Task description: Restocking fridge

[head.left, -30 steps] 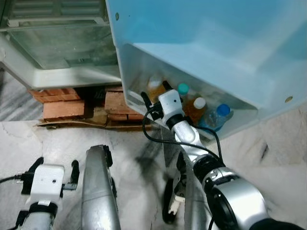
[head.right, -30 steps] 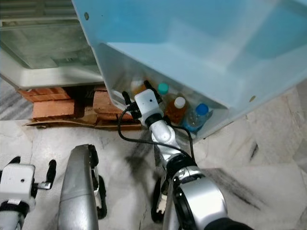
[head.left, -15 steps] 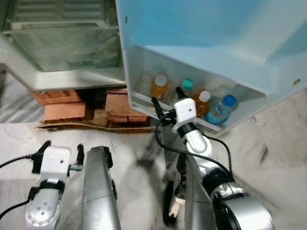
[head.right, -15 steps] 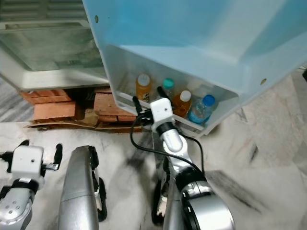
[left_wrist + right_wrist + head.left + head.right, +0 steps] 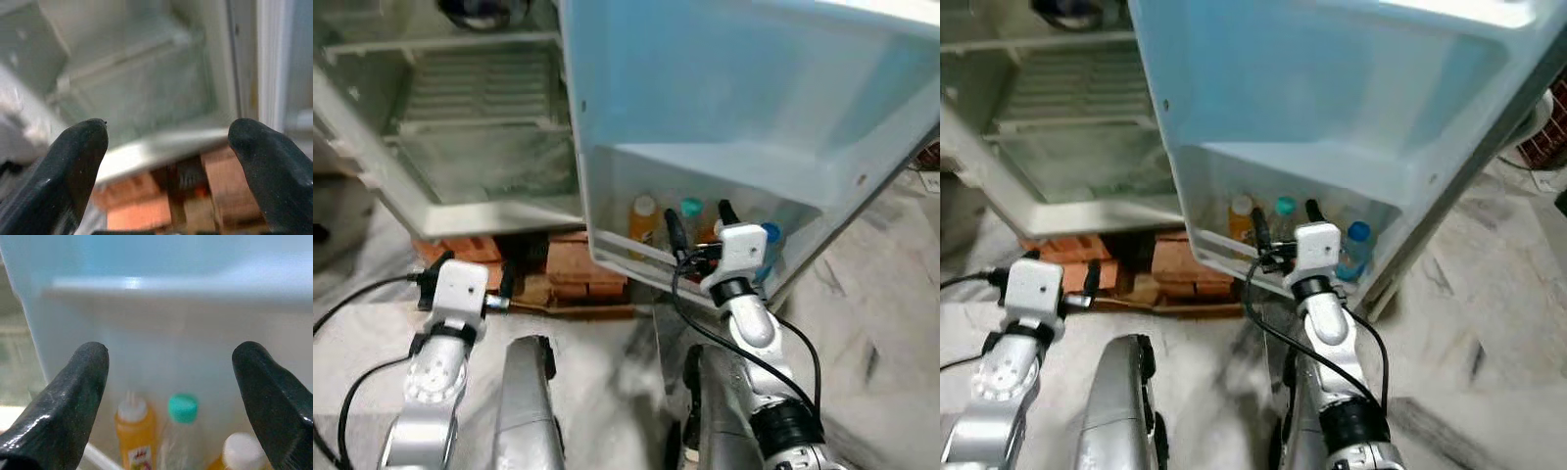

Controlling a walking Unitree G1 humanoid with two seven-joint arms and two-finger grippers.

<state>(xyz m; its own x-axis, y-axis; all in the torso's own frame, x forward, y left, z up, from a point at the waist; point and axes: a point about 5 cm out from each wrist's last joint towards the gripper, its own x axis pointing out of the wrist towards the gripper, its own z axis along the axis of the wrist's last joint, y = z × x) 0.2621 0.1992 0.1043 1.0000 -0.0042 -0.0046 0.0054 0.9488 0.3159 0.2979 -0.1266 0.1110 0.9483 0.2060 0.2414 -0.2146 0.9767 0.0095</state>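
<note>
The fridge door [image 5: 734, 98] stands open, pale blue inside. Its bottom door shelf [image 5: 626, 257] holds an orange juice bottle [image 5: 643, 217] with a white cap, a teal-capped bottle [image 5: 690, 210] and a blue-capped water bottle [image 5: 1358, 241]. My right gripper [image 5: 700, 217] hovers just in front of that shelf, open and empty; its wrist view looks between the fingers [image 5: 73, 396] at the orange bottle [image 5: 134, 431] and the teal cap [image 5: 182, 409]. My left gripper [image 5: 470, 269] is raised at the left, open and empty, facing the fridge's lower compartment [image 5: 146, 98].
The fridge body [image 5: 480, 147], with glass shelves, rests on red bricks [image 5: 573, 264] and cardboard. Marble floor [image 5: 862, 333] lies around it. My silver legs [image 5: 529, 401] are below. A black cable [image 5: 352, 304] trails from the left wrist.
My right gripper pulled back out of the door shelf, away from the orange bottle, which stays standing. The left arm rose toward the fridge. The camera lifted, showing more of the fridge.
</note>
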